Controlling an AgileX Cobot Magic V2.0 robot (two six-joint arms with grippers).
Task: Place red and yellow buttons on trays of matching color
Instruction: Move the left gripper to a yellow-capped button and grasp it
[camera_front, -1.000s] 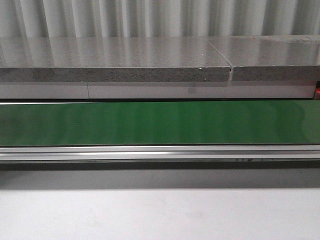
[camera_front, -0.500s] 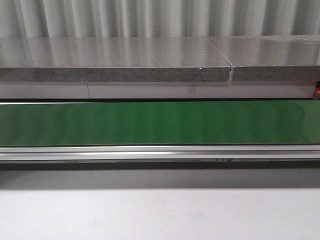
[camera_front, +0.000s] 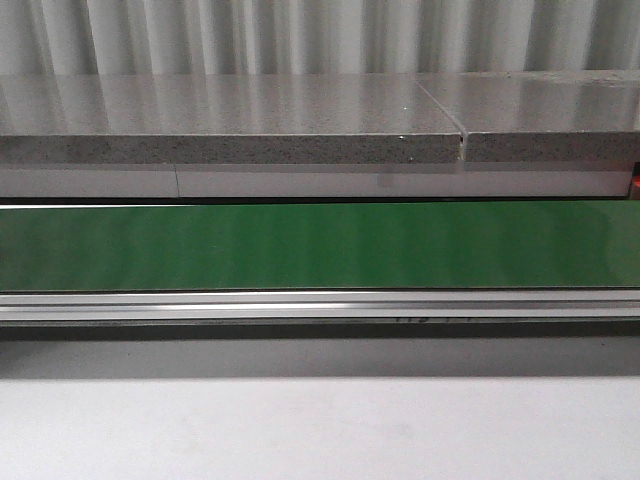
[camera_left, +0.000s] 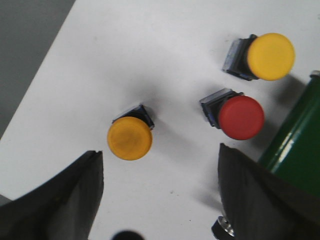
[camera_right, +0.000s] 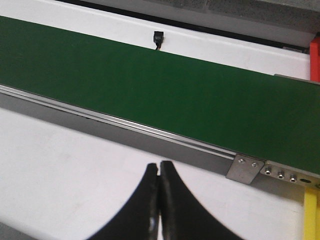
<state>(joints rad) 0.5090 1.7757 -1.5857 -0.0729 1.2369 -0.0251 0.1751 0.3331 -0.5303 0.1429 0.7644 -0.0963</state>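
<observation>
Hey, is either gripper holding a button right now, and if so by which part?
Nothing is held. The left gripper is open above the buttons; the right gripper is shut on nothing.

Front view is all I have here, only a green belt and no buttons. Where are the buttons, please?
Observer: In the left wrist view, three lie on the white table: two yellow buttons and one red button.
Operator: Is the left gripper holding one?
Observer: No, the left gripper is open, above the nearer yellow one.
Operator: And the right gripper?
Observer: The right gripper is shut, holding nothing, before the belt.
</observation>
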